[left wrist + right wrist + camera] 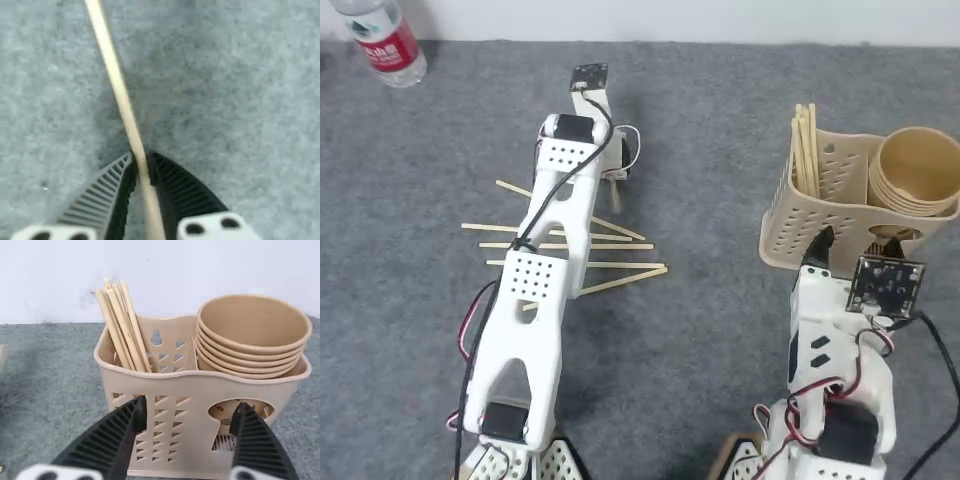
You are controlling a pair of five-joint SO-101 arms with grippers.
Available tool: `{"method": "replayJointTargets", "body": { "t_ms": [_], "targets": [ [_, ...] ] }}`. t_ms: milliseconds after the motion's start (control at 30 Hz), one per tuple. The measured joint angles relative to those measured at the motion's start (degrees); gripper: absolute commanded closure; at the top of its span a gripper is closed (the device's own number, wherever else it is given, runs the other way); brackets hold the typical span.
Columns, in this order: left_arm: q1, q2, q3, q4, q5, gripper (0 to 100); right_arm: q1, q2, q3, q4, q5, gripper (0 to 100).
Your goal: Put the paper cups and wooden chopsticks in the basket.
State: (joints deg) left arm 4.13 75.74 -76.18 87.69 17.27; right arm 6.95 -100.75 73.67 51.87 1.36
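Observation:
My left gripper (141, 169) is shut on a wooden chopstick (115, 85) just above the grey carpet. In the high view this gripper (616, 186) is past the far side of several loose chopsticks (610, 266) that lie scattered under the left arm. The beige basket (820, 225) stands at the right and holds a bundle of chopsticks (806, 150) and a stack of paper cups (918, 170). My right gripper (190, 417) is open just in front of the basket (185, 390), level with its front wall. The cups (252, 332) and chopsticks (120, 325) stand inside it.
A water bottle (385, 42) with a red label stands at the far left corner of the grey carpet. A white wall runs behind the table. Bare carpet lies between the loose chopsticks and the basket.

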Motion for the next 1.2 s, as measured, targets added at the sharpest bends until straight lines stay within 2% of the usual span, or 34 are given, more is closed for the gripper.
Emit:
{"method": "replayJointTargets", "body": {
  "t_ms": [333,533,767,1000,1200],
  "targets": [
    [-1.5,-0.7,-0.4,5.0,-5.6,99,0.0,0.0,0.0,0.0,0.0,72.9],
    [-1.6,-2.0,-10.1,10.5,-11.5,99,0.0,0.0,0.0,0.0,0.0,72.9],
    [0.9,-10.5,-16.4,10.8,-12.5,99,0.0,0.0,0.0,1.9,0.0,72.9],
    [7.7,-21.5,-17.2,11.0,-12.4,99,1.6,-0.3,-3.3,10.1,1.6,73.8],
    [17.3,-38.8,-18.0,11.0,-7.4,99,7.1,0.4,3.1,5.4,4.6,91.2]
  ]
}}
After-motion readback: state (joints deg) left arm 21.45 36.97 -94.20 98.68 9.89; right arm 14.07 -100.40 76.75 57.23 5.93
